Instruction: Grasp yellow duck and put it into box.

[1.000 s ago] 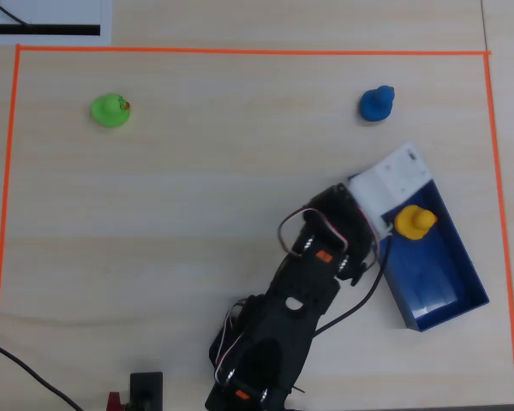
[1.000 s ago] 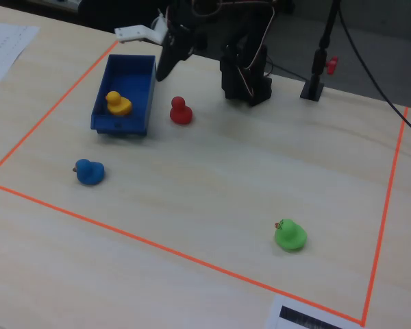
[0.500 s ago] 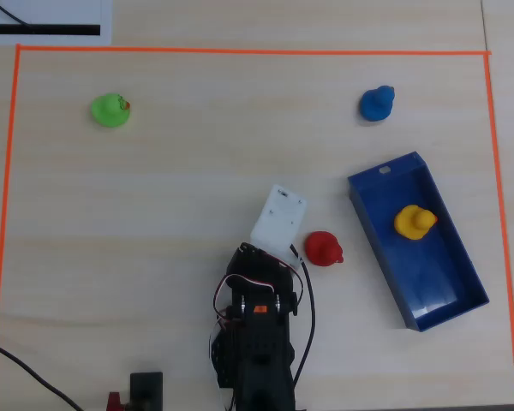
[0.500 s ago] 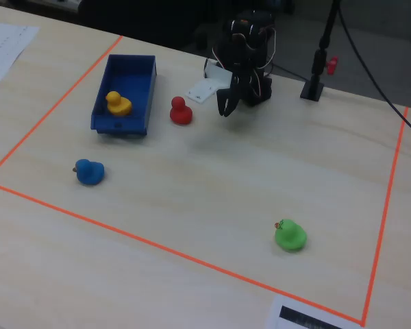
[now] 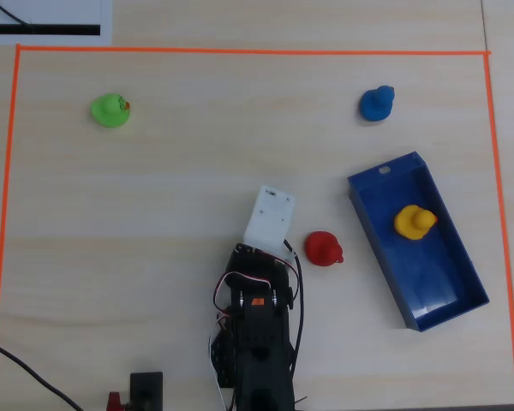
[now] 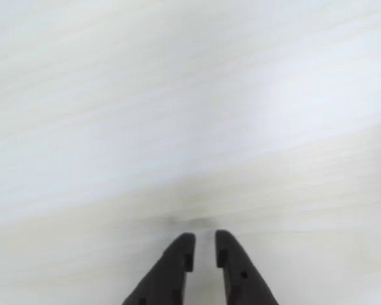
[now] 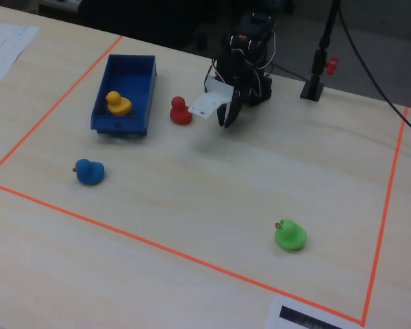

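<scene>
- Overhead view: the yellow duck (image 5: 414, 222) is seen inside the blue box (image 5: 459, 267), in its upper half. A red duck (image 5: 323, 248) lies just left of the box, beside the arm (image 5: 259, 325).
- Wrist view: the jaws are held narrow, nearly closed on nothing, above the bare table (image 6: 178, 95).
- Fixed view: a blue duck (image 7: 90, 171) and a green duck (image 7: 290, 234) sit well apart inside the orange tape (image 7: 164, 249).
</scene>
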